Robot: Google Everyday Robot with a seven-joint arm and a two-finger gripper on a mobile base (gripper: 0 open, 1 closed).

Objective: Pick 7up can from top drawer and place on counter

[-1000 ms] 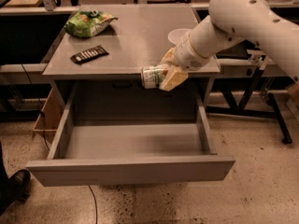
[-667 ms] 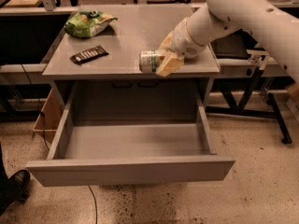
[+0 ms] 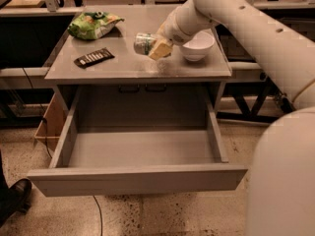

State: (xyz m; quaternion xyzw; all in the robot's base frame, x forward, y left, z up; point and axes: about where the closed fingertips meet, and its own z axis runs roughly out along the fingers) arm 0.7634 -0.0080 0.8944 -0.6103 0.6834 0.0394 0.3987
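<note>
In the camera view my claw point(image 3: 151, 49) is clenched on the 7up can point(image 3: 143, 43), holding it over the middle of the desk point(image 3: 123, 67). The can is between the green snack bag point(image 3: 92, 24) at the far left corner and the white bowl point(image 3: 197, 46) just to its right, and a dark flat bar point(image 3: 93, 58) lies nearer the left edge. The can lies on its side in the grip, one silver end facing left, and it hangs clear of the surface. The top drawer point(image 3: 138, 180) stands pulled out below, with nothing visible inside. I judge the can light, thin-walled and easy to dent, with a slick skin, and round enough to roll if freed on its side. The sound hold is across the middle of the body with a modest squeeze, and I would want it upright or settled steady before I let go
</note>
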